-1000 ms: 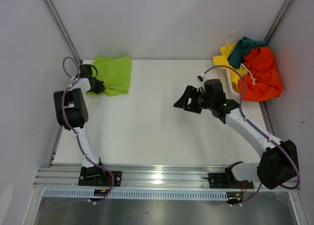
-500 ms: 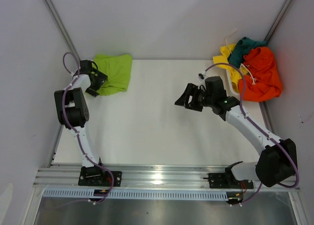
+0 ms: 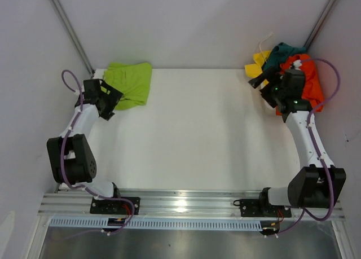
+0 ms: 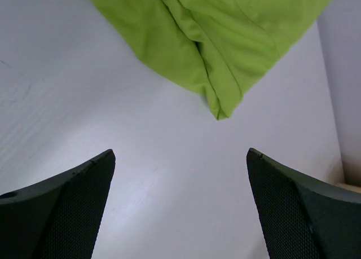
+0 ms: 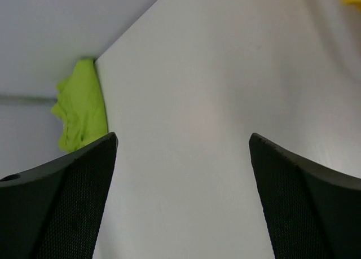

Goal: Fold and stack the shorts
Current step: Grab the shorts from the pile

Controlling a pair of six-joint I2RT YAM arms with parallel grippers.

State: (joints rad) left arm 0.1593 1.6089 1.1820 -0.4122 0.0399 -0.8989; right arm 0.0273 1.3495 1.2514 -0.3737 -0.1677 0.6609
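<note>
Right jaws are gaping empty, sitting nearest the pile: yellow shorts lying just ahead-right, orange shorts behind. Left jaws are gaping empty too, lime green shorts lying just ahead.

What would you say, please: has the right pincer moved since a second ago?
Yes. The right pincer left the middle of the table and swung to its far right corner, beside the orange shorts.
</note>
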